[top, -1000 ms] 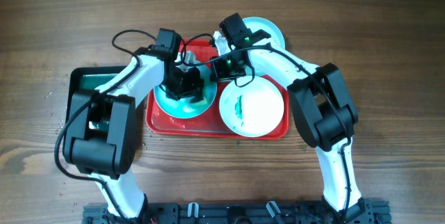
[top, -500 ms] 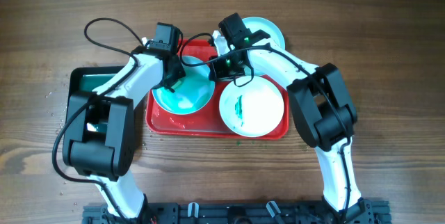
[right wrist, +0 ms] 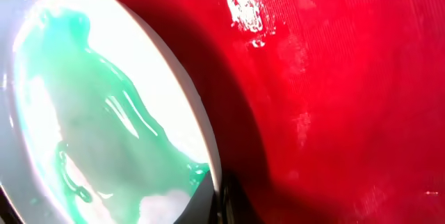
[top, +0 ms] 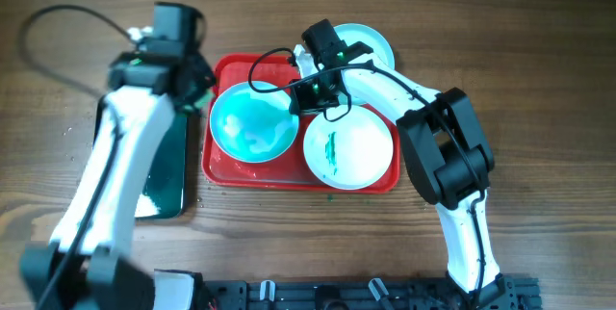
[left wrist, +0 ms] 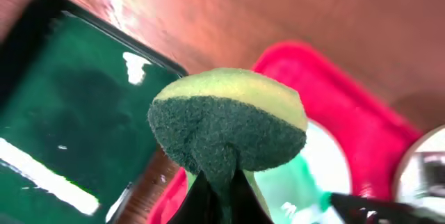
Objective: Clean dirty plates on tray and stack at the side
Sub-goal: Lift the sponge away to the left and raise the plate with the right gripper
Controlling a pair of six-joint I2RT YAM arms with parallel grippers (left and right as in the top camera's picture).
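Note:
The red tray (top: 223, 71) holds three plates. The left plate (top: 252, 124) is pale cyan with a wet teal film. My right gripper (top: 296, 101) is shut on its right rim, and in the right wrist view the rim (right wrist: 208, 151) runs down between the jaws of the right gripper (right wrist: 221, 206). The right plate (top: 348, 146) is white with a green smear. A third pale plate (top: 371, 40) lies at the tray's back right, jutting over its back edge. My left gripper (top: 195, 87) hangs over the tray's left edge, shut on a yellow-and-green sponge (left wrist: 229, 123).
A black basin (top: 166, 180) with green liquid inside sits left of the tray, partly under my left arm. In the left wrist view the basin (left wrist: 62, 106) is at the left and the tray (left wrist: 327, 78) at the right. A black cable loops above the left arm.
My left gripper has lifted the sponge off the left plate and swung left toward the basin. The right gripper has stayed shut on that plate's rim.

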